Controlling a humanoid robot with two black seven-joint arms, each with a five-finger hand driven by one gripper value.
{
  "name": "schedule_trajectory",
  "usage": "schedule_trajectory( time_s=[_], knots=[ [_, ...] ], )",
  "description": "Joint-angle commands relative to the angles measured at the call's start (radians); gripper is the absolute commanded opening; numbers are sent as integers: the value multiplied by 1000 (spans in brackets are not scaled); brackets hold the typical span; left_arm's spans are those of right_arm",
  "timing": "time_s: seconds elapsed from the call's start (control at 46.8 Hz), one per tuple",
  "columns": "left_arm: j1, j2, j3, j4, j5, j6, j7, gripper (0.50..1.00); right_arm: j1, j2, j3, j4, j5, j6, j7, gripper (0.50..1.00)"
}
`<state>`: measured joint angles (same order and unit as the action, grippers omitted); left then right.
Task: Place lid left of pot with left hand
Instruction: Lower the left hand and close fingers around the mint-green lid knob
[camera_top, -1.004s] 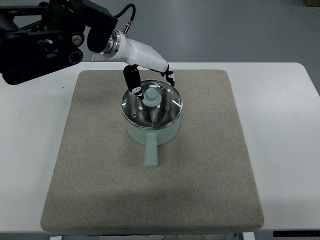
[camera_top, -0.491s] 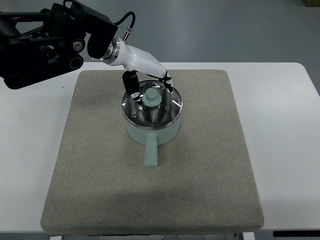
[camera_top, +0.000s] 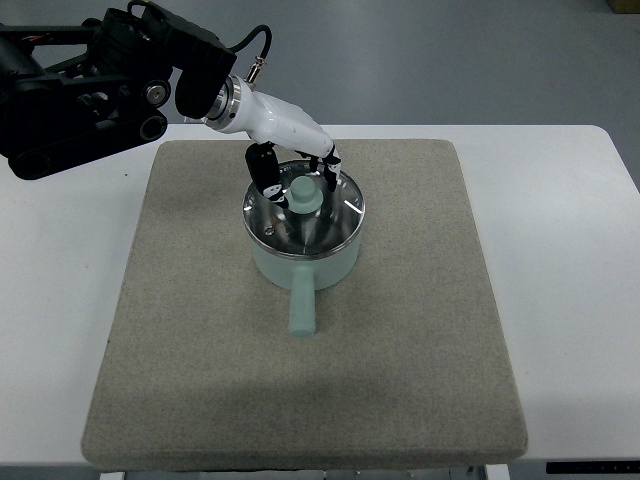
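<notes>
A pale green pot (camera_top: 305, 262) with a long handle (camera_top: 301, 306) pointing toward me stands on the grey mat (camera_top: 200, 350). A glass lid (camera_top: 340, 215) with a green knob (camera_top: 306, 194) sits on the pot. My left hand (camera_top: 299, 185) comes in from the upper left and hangs over the far side of the lid. Its dark fingertips (camera_top: 271, 187) straddle the knob, thumb on the left and fingers at the upper right. They are spread and close to the knob, and I cannot tell if they touch it. The right arm is out of view.
The mat lies on a white table (camera_top: 570, 250). The left arm's black body (camera_top: 90, 85) sits over the table's far left corner. Bare mat lies left of the pot (camera_top: 190, 240) and in front of it.
The left hand has come down and toward the knob. Its fingers have drawn in on both sides of it. The lid and pot have not moved.
</notes>
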<state>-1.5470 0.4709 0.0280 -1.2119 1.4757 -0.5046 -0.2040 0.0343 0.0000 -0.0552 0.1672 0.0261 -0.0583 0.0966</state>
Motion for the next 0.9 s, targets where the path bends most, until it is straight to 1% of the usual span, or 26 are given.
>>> schedule_trajectory(
  time_s=[0.0, 0.064, 0.128, 0.171, 0.32, 0.491, 0.875],
  knots=[
    [-1, 0, 0, -2, 1, 0, 0, 696, 0, 0, 0, 0, 0, 0, 0, 924],
    [-1, 0, 0, -2, 9, 0, 0, 666, -1, 0, 0, 0, 0, 0, 0, 924],
    [-1, 0, 0, -2, 15, 0, 0, 658, -1, 0, 0, 0, 0, 0, 0, 924],
    [-1, 0, 0, -3, 21, 0, 0, 628, -1, 0, 0, 0, 0, 0, 0, 924],
    [-2, 0, 0, -3, 23, 1, 0, 617, -1, 0, 0, 0, 0, 0, 0, 924],
    [-5, 0, -2, -5, 23, 1, 0, 500, -1, 0, 0, 0, 0, 0, 0, 924],
    [-18, -2, -11, -8, 41, 1, 0, 500, -1, 0, 0, 0, 0, 0, 0, 924]
  ],
)
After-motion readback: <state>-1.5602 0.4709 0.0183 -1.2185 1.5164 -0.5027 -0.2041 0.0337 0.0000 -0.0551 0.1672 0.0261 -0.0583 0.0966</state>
